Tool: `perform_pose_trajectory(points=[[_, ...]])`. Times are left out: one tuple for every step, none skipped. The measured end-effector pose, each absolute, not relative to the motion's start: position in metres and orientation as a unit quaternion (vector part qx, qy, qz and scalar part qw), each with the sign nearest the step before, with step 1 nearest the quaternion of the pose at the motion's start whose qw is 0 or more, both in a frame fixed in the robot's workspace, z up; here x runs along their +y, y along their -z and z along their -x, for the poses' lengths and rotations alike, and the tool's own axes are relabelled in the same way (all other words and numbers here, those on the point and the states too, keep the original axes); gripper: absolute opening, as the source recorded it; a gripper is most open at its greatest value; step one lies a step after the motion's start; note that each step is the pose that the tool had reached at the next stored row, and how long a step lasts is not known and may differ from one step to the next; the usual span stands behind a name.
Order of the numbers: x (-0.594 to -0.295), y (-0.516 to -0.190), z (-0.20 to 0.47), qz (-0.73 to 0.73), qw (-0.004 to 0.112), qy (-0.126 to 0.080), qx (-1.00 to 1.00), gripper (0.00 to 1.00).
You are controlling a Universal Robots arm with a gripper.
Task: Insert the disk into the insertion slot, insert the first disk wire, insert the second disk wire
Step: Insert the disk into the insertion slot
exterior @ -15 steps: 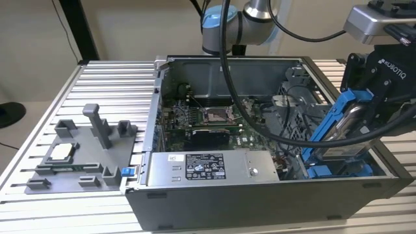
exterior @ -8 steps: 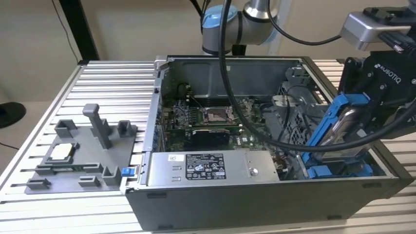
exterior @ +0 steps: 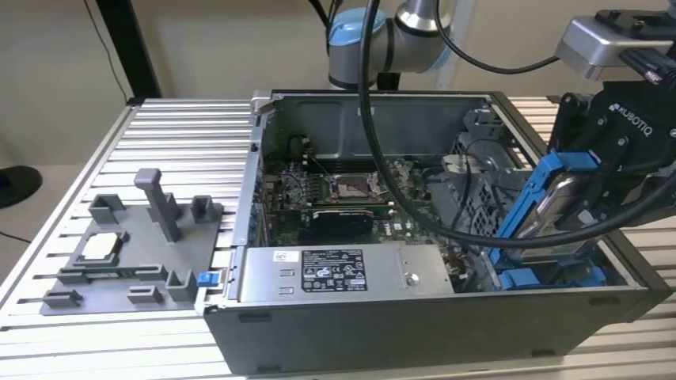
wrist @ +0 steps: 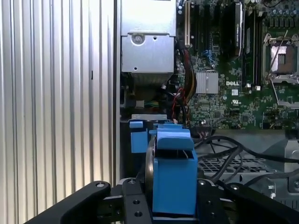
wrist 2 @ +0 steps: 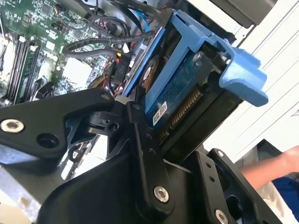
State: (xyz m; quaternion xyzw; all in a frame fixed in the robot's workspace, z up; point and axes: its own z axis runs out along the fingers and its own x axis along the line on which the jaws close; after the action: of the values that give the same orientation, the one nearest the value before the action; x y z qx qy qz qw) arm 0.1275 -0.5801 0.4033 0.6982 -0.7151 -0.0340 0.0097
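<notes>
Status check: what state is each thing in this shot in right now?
disk: gripped, tilted, over the slot, not seated
gripper: shut on the disk
slot: no disk in it yet
computer case: open, side panel off
processor socket: bare, no cooler on it

Open computer case [exterior: 423, 336] on a ribbed metal counter [exterior: 169, 131].
Inside lie a green motherboard [exterior: 410, 180] and a grey labelled power supply box [exterior: 338, 273]; a grey fixture [exterior: 127, 253] stands beside it, at the exterior view's left.
</notes>
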Motion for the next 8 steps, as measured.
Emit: perform_pose_trajectory(points=[[-0.5801,-0.4041,-0.1278,-0.698,0.012,0.036,-0.715,0.0],[-0.5799,-0.4044,-0.1284,-0.698,0.015,0.038,-0.715,0.0],[-0.58,-0.4043,-0.129,-0.698,0.016,0.039,-0.715,0.0],[-0.58,-0.4039,-0.1295,-0.698,0.016,0.039,-0.715,0.0],[-0.58,-0.4026,-0.13,-0.698,0.016,0.039,-0.715,0.0],[-0.5801,-0.4012,-0.1306,-0.698,0.017,0.039,-0.715,0.0],[-0.5801,-0.3994,-0.1311,-0.698,0.017,0.039,-0.715,0.0],[-0.5801,-0.3974,-0.1317,-0.698,0.016,0.039,-0.715,0.0]])
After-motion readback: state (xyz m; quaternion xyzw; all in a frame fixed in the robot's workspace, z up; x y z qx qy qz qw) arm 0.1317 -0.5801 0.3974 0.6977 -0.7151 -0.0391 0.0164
